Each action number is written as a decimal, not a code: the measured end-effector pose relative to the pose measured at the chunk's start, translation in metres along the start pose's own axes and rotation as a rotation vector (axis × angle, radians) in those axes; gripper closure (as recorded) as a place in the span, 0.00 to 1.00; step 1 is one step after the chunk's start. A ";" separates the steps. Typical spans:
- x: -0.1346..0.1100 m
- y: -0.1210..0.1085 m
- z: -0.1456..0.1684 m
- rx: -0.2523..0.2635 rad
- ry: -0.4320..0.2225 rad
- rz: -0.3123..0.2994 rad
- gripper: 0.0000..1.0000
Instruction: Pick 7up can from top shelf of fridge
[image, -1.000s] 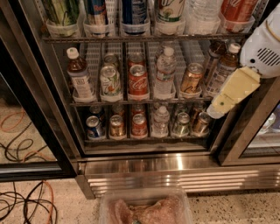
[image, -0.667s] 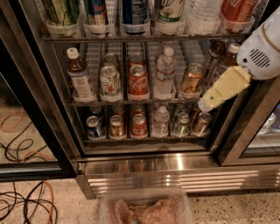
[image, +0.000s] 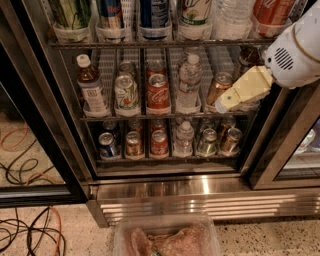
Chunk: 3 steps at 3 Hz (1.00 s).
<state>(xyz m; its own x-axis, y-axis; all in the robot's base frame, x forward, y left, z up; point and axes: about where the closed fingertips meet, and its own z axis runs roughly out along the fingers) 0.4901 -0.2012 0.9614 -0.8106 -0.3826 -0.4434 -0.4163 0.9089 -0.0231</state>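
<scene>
The 7up can (image: 194, 11), silvery-white with green lettering, stands in a clear cup holder on the top shelf (image: 165, 44) of the fridge (image: 50, 125). Only its lower part shows, between a blue can (image: 153, 12) and a water bottle (image: 230, 15). My gripper (image: 224, 103), cream-coloured on a white arm (image: 295, 50), hangs in front of the right end of the middle shelf. It is below and to the right of the 7up can, apart from it, holding nothing I can see.
The top shelf also holds a tall green-striped can (image: 71, 12) and a red can (image: 270, 11). The middle shelf holds a brown bottle (image: 91, 85), a small white can (image: 126, 92), a red can (image: 158, 90), a water bottle (image: 189, 80). Cables (image: 25, 235) lie left.
My gripper has turned left, from the fridge's right frame to in front of the middle shelf's right end. The cans and bottles have not moved.
</scene>
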 end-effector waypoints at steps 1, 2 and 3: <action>0.000 0.000 0.000 0.000 0.000 0.003 0.00; -0.009 0.007 0.000 -0.006 -0.056 0.039 0.00; -0.036 0.013 -0.001 -0.022 -0.144 0.151 0.00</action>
<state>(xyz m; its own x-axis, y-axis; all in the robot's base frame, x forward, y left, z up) 0.5132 -0.1755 0.9775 -0.7978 -0.2126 -0.5642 -0.3044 0.9498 0.0724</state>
